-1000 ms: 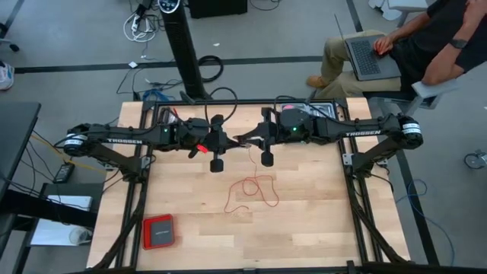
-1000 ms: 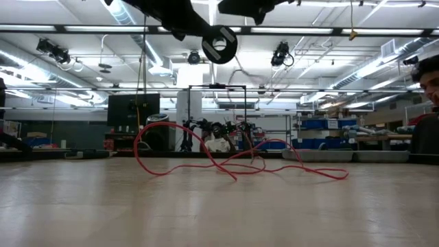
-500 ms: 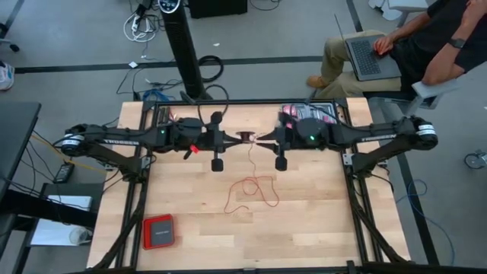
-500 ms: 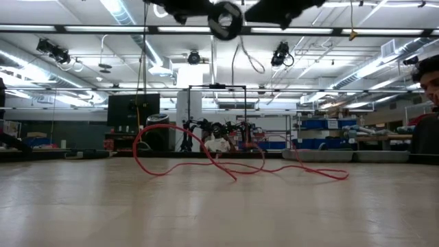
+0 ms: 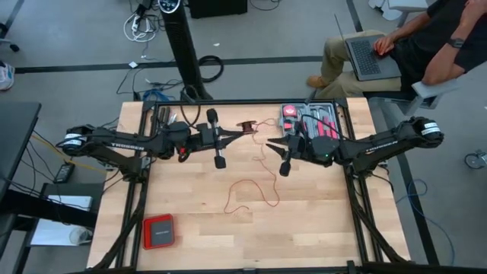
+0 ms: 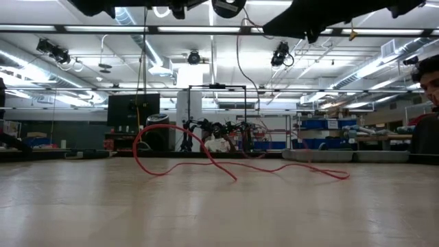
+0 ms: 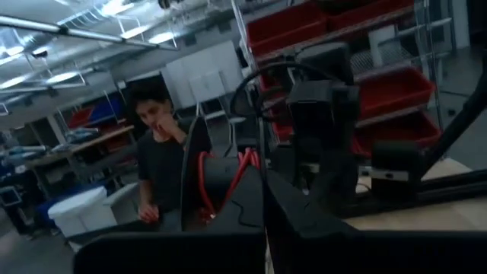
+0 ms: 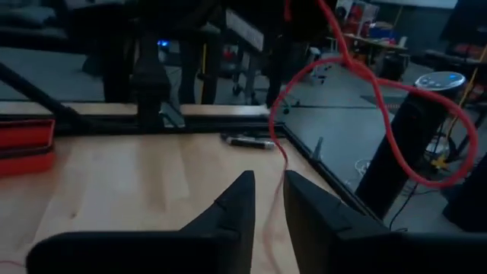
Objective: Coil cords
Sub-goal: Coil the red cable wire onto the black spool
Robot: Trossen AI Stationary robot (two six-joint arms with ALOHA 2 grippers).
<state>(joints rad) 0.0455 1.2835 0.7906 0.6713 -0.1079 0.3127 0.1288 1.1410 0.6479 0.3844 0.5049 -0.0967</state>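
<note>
The left gripper (image 5: 240, 130), raised over the far middle of the surface (image 5: 304, 221), is clamped on the spool of the red cord (image 5: 255, 186), whose loose length trails down onto the surface, while the right gripper (image 5: 268, 144) hangs nearby, fingers slightly apart beside the strand, not gripping it.

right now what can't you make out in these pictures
- Low view: both grippers cut off by the top edge.
- Left wrist view: left gripper hides its contact with the spool of red cord.
- High view: red cord too thin to count loops near left gripper.
</note>
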